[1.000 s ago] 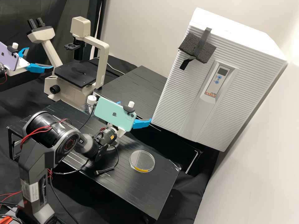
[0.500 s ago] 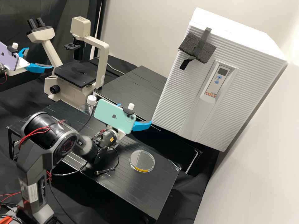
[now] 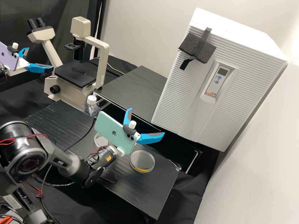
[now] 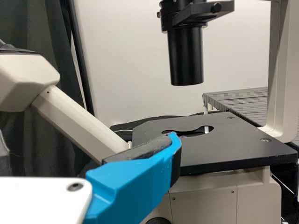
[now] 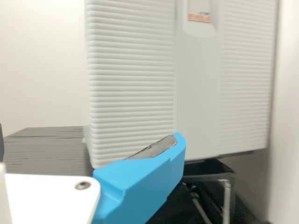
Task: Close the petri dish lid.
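Note:
Both grippers are open and hold nothing. In the high view my right gripper (image 3: 146, 121), under the green phone, hangs above the bench just beyond the petri dish (image 3: 142, 161), its fingers spread. That clear round dish lies flat, with yellow along its near edge; I cannot tell if a lid is on it. Another clear round piece (image 3: 100, 140) lies on the bench left of it, partly hidden by the phone. My left gripper (image 3: 40, 58) is high at the left edge, by the microscope. The left wrist view shows my left gripper (image 4: 135, 177); the right wrist view shows my right gripper (image 5: 145, 177).
A microscope (image 3: 81, 73) stands at the back left, with a clear bottle (image 3: 91, 108) in front of it. The white ribbed cabinet (image 3: 183, 93) rises at the right. The black bench (image 3: 137, 189) ends just right of the dish. A cable loops beside my right arm.
My right gripper has moved nearer and a little right, and has tilted, so its far finger rises clear of the phone. The second clear piece has come into view. The left arm has stayed still.

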Motion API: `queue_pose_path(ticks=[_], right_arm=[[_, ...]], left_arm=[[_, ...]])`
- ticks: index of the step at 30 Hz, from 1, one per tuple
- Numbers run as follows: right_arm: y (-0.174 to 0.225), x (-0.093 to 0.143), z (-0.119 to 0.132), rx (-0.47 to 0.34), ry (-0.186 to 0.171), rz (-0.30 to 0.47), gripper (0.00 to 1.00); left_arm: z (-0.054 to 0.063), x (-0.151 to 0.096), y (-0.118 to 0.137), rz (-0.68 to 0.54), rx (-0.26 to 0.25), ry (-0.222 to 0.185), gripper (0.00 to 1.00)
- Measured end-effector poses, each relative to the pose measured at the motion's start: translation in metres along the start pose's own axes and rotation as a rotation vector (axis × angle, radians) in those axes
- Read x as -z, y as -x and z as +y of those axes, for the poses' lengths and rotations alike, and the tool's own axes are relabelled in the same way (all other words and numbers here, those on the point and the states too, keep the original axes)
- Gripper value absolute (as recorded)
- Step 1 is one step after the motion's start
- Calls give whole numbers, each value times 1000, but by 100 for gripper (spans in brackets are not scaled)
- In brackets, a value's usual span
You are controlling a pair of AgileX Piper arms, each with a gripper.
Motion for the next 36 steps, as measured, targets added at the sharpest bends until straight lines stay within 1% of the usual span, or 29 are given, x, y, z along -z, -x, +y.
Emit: queue_pose_path(ticks=[3, 6, 9, 14, 18, 24, 27, 30, 36], right_arm=[[11, -10, 5, 2, 23, -37, 100], [19, -19, 9, -8, 31, -83, 100], [26, -25, 10, -2, 43, -113, 100], [34, -28, 3, 42, 49, -126, 100], [37, -32, -4, 83, 39, -142, 100], [38, -39, -10, 112, 24, -176, 100], [38, -43, -11, 118, 19, -191, 100], [37, -45, -10, 109, 13, -189, 100], [37, -47, -12, 113, 23, -187, 100]], left_arm=[[0, 0, 0, 0, 0, 0, 100], [0, 0, 0, 0, 0, 0, 100], [0, 0, 0, 0, 0, 0, 100], [0, 0, 0, 0, 0, 0, 100], [0, 0, 0, 0, 0, 0, 100], [0, 0, 0, 0, 0, 0, 100], [0, 0, 0, 0, 0, 0, 100], [0, 0, 0, 0, 0, 0, 100], [0, 0, 0, 0, 0, 0, 100]])
